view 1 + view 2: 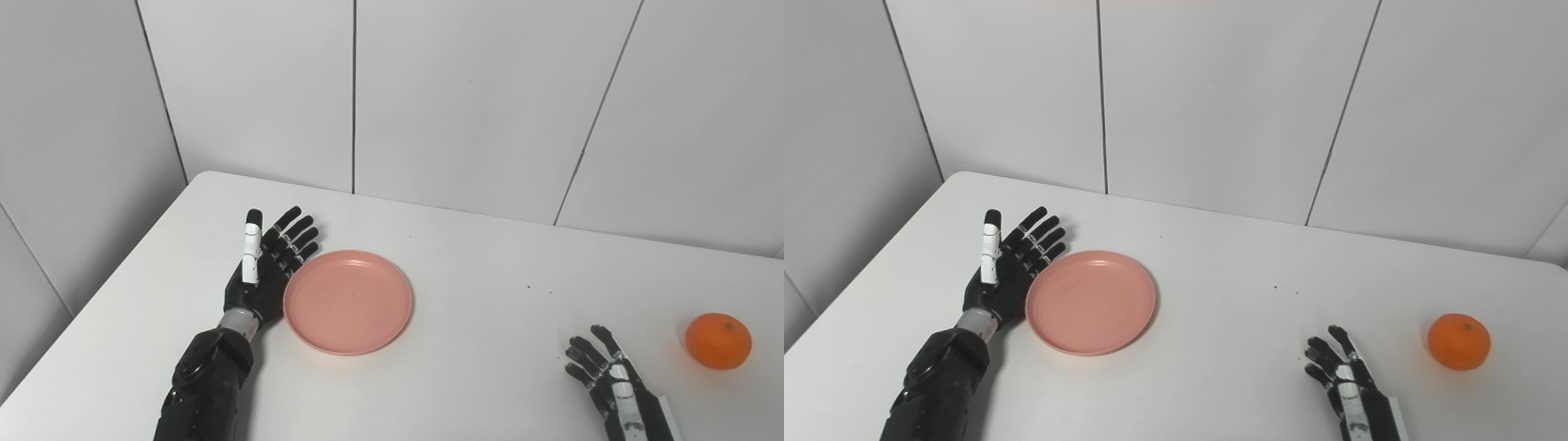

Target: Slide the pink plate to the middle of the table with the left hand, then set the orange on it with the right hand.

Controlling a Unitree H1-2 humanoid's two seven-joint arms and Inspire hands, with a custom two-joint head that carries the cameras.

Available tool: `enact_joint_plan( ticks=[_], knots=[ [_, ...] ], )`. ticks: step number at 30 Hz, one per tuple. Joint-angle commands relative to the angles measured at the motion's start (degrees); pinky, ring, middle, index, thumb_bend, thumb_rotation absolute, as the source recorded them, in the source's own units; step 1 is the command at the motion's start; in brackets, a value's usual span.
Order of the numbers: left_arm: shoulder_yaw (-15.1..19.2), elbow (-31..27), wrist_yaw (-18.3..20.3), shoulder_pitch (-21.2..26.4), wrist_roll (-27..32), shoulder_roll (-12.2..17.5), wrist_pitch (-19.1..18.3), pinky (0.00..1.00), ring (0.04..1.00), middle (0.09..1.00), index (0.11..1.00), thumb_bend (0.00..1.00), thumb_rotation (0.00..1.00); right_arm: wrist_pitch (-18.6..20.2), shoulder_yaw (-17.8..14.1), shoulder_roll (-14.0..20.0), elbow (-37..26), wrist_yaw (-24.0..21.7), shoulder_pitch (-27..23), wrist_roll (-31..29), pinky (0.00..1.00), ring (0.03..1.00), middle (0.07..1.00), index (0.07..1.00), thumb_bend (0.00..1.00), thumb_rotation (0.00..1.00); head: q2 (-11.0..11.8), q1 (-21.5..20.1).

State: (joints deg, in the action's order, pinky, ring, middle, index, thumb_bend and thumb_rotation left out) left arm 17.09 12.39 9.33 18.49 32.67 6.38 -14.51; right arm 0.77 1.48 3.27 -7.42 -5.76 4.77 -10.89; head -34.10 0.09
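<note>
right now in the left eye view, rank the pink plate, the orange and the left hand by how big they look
1. pink plate, clearly the largest.
2. left hand, open beside the plate's left rim.
3. orange, smallest.

I can read no text, label, brand, number or sign anywhere in my two head views.
</note>
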Motion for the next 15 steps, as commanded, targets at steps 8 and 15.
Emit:
enact_joint_plan(
  ticks=[8,15],
  knots=[
    [-0.1,0.2,-1.7,-0.7,0.2,-1.4,-2.4,0.91,0.852,0.823,0.803,0.91,0.81,4.5,3.0,-2.5,0.6,1.1,1.2,1.7,0.81,0.814,0.807,0.886,0.87,0.81,-0.9,-2.9],
    [0.3,-4.1,-7.1,-1.0,0.4,-4.1,-6.4,0.99,0.861,0.809,0.758,0.91,0.8,5.3,3.6,-3.0,0.1,1.8,1.0,1.7,0.81,0.812,0.796,0.88,0.87,0.82,-1.7,-3.8]
  ],
)
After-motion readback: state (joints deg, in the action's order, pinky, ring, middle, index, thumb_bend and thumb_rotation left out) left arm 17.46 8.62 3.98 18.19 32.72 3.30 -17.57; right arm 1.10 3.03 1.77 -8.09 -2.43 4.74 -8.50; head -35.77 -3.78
